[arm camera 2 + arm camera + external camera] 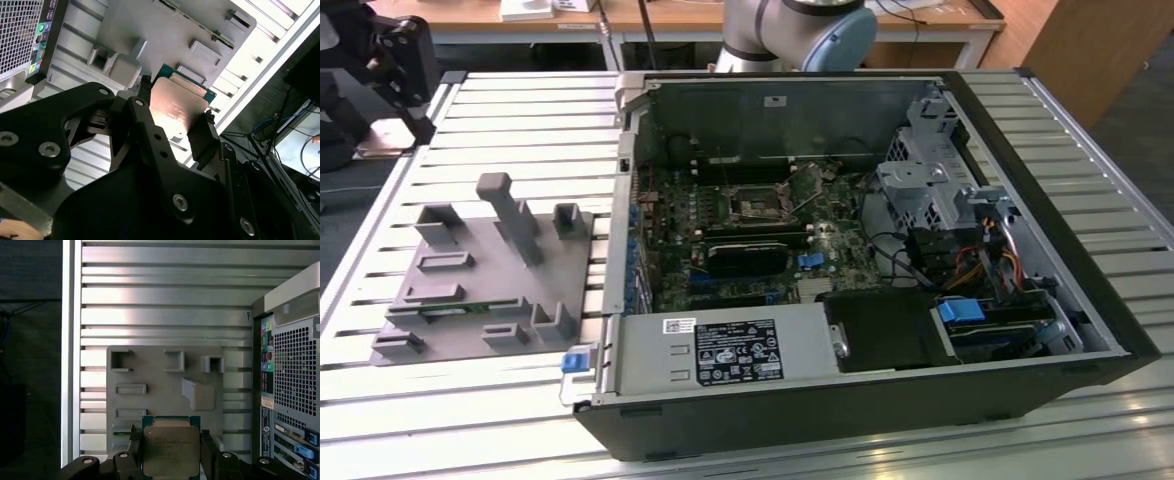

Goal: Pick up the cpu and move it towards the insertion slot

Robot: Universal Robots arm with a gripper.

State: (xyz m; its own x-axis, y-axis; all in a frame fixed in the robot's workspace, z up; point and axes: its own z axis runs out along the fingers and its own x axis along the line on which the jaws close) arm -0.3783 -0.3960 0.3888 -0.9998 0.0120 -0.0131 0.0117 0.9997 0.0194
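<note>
Pincer (171, 442) closed on the cpu (170, 452), chip clamped by opposite edges, silvery top showing, over grey fixture (155, 375)

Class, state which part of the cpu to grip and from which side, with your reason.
Its two opposite thin edges, approached square-on to the flat metal top, as the pincer holds the cpu here: a thin square plate offers only parallel sides.

The cpu (170, 450) has two edges tucked behind the fingers (206, 454) of the gripper (171, 449) and a third cut off by the first wrist view's border, part of the grey fixture (165, 385) lies covered behind it, and in the exterior view the arm (790, 30) runs off the frame, the insertion slot (758, 203) too small to read
</note>
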